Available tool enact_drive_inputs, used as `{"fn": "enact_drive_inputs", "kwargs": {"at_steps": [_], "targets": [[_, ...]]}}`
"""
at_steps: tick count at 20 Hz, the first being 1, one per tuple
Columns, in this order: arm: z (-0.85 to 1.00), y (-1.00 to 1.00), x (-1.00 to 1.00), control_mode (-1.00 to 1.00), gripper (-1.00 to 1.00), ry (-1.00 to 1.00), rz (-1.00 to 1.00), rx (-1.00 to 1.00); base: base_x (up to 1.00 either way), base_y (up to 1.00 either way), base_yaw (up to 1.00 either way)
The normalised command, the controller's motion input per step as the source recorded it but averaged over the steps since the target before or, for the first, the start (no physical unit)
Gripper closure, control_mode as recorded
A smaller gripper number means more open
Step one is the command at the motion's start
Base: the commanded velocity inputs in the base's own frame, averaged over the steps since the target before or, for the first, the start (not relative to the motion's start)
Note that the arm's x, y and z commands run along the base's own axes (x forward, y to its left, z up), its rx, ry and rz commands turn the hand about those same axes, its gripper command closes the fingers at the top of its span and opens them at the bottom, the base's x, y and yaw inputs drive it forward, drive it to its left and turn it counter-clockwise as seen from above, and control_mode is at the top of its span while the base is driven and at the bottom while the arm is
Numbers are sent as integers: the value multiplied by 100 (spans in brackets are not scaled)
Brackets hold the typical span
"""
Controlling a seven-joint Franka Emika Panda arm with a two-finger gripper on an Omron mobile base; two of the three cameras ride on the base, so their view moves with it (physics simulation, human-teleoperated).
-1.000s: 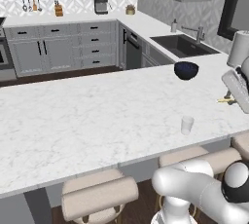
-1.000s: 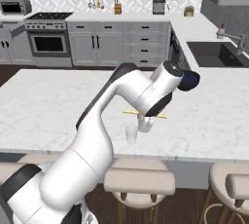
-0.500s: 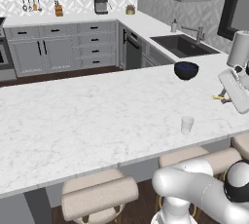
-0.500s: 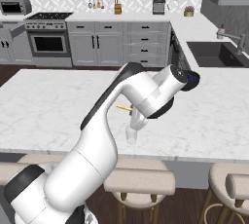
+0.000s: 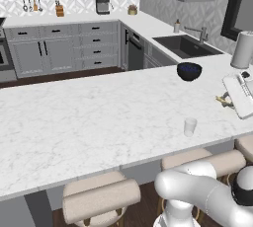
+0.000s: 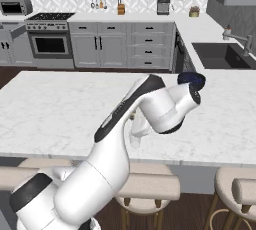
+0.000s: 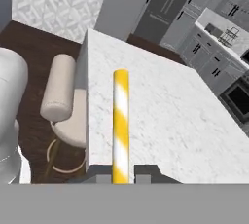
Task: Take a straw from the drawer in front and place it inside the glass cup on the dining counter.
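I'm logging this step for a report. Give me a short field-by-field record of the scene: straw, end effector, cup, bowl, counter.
straw: yellow-and-white striped straw, held between the fingertips, sticking out over the counter
end effector: end effector shut on the straw
glass cup: glass cup upright near the counter's stool-side edge, nothing seen inside
bowl: dark blue bowl farther back on the counter, apart from the cup
dining counter: white marble dining counter with beige stools at its edge

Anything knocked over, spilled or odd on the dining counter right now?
Nothing stands out. The glass cup stands upright on the dining counter, the blue bowl sits behind it, and the gripper is shut on the straw.
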Motion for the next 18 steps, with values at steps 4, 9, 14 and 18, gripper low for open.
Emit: {"fn": "enact_drive_inputs", "kwargs": {"at_steps": [4,9,14,18], "targets": [[0,19,19,-100,100,8,1,29,0,0,0],[-9,16,19,-100,100,8,6,18,0,0,0],[-25,3,0,-100,100,13,15,8,0,0,0],[-26,0,0,-100,100,5,15,15,0,0,0]]}}
